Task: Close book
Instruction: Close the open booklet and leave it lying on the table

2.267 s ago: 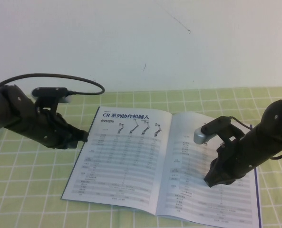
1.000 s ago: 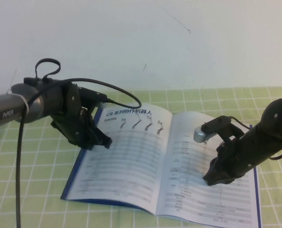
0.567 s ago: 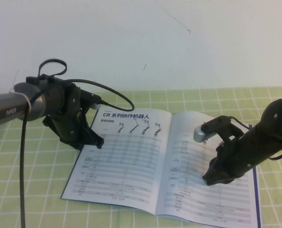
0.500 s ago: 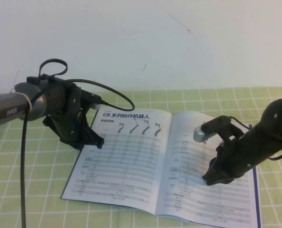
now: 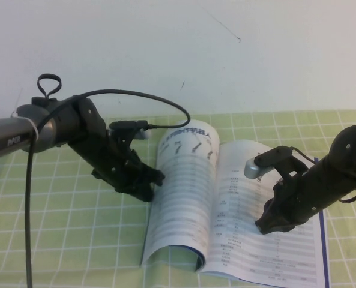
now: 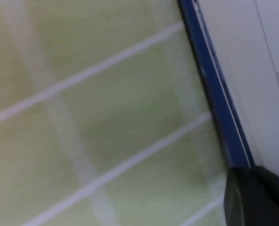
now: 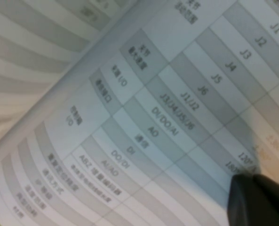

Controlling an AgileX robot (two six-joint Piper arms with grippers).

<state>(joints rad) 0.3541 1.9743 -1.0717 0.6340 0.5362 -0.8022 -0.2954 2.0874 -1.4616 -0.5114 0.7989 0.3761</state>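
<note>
The book lies open toward the near edge of the bench, its left half standing up and curling rightward. Your left pincer sits at that half's outer face, evidently to tip it over; your right pincer bears on the right page, apparently to stop the book sliding. Whether either pincer is spread or pressed together cannot be told.

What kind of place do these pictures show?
Probably a robot test bench: a bare white wall, a green checked tablecloth, and an open white printed booklet. The left gripper is at the edge of its raised left page; the right gripper rests on the right page.
</note>
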